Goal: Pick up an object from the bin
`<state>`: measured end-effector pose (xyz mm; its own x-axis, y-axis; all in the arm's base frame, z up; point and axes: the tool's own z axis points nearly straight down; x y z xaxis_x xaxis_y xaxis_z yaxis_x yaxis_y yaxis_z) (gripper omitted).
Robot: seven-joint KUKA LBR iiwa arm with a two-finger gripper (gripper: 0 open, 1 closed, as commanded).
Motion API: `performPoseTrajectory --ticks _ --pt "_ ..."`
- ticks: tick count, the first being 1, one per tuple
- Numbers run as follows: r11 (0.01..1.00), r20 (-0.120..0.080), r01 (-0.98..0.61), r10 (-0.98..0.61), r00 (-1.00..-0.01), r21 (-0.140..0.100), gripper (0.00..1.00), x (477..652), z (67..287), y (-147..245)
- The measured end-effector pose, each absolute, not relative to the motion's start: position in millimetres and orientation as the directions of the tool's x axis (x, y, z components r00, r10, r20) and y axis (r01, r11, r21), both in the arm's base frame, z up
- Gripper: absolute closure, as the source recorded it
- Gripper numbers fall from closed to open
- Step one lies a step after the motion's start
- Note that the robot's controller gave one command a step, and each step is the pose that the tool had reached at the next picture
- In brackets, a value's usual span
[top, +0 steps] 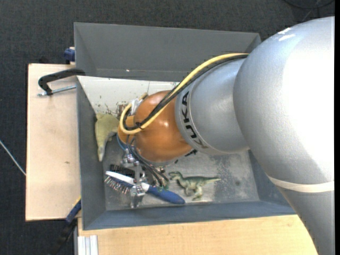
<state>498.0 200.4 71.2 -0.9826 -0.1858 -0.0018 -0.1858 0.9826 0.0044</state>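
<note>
Tool (135, 180) low over the brush (171, 196) — whether clenched or released, we cannot tell.
Brush's long axis runs left-right beneath it — dinosaur (194, 184) lies just beside.

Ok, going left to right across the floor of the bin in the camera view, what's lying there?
Pale yellow-green floppy piece → bristle head of a brush → blue handle → green toy dinosaur.

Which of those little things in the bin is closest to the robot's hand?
The blue-handled brush, right beside the hand; the green dinosaur and the pale yellow thing lie farther off.
</note>
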Motion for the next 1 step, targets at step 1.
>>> performPoseTrajectory --ticks 1 --pt "0.984 -0.015 -0.18 -0.18 -0.984 0.006 1.0 502.1 74.7 199.9"
